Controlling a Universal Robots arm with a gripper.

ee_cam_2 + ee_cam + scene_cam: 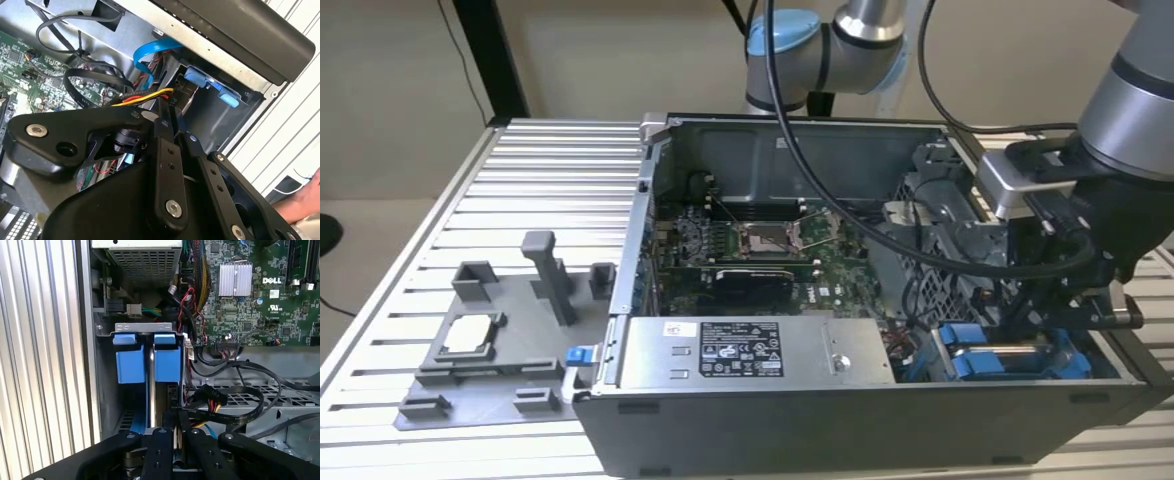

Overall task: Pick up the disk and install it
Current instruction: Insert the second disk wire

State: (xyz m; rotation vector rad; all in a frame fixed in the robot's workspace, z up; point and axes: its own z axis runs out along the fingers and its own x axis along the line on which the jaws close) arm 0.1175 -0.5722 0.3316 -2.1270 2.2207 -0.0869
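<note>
The disk stands on edge in the drive bay at the front corner of the open computer case, on the exterior view's right. Its blue carrier frames it, and the carrier also appears in the second wrist view. My gripper hangs straight above that bay, and its black fingers are slightly apart. In both wrist views the gripper's tips point down at the carrier's near end. I cannot tell whether they touch it.
A second blue carrier sits in the neighbouring slot. Black, red and yellow cables loop close beside the bay. The labelled grey metal box and motherboard lie inside the case. A grey fixture holds a white-topped chip. A hand is outside the case.
</note>
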